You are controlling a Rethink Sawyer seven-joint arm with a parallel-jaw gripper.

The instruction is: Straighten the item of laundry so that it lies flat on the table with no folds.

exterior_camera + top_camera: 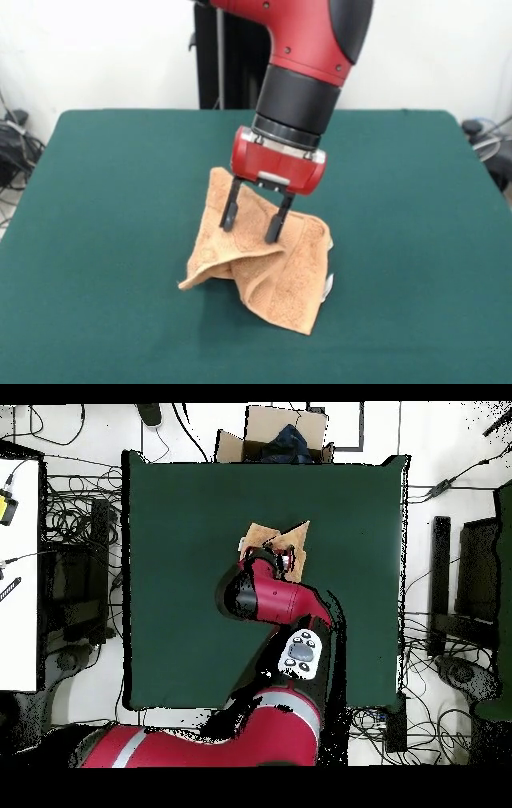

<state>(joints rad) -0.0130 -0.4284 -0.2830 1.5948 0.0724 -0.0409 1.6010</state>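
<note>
The orange-tan towel [276,268] lies crumpled near the middle of the green table [104,200]. One corner is folded over towards the front left, and a ridge runs across it. A small white tag [329,286] shows at its right edge. My gripper [250,232] points down at a slant over the towel's far half. It is open, with its two black fingers [230,214] apart and nothing between them. The tips are at or just above the cloth; I cannot tell if they touch. In the overhead view the arm [265,594] hides most of the towel [283,541].
The black pedestal [220,56] stands behind the table's far edge. In the overhead view a cardboard box [275,434] sits beyond one table edge, a white desk [15,584] stands at the left, and cables lie on the floor around the table [180,534].
</note>
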